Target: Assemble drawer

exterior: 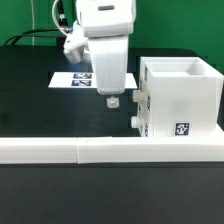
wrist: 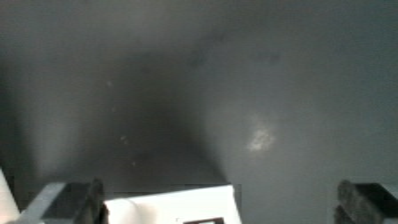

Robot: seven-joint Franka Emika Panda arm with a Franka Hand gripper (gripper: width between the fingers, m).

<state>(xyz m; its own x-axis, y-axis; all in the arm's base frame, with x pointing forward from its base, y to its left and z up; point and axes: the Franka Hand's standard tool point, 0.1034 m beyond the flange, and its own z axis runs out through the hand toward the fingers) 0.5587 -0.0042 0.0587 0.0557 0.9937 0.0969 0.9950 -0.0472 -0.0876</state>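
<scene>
The white drawer housing (exterior: 180, 95) stands on the black table at the exterior view's right, with a square tag (exterior: 182, 128) on its front. Two small knobs (exterior: 137, 122) stick out of its side towards my gripper; the trays behind them are hard to make out. My gripper (exterior: 112, 100) hangs just beside that side, fingers pointing down, open and empty. In the wrist view the gripper (wrist: 221, 205) shows its two dark fingertips (wrist: 71, 205) far apart over the dark table. A white flat corner with a black tag edge (wrist: 169, 208) lies between them; I cannot tell which part it is.
The marker board (exterior: 72, 78) lies flat on the table behind my gripper, towards the exterior view's left. Long low white border bars (exterior: 80, 150) run along the table's front edge. A dark cable runs at the back left.
</scene>
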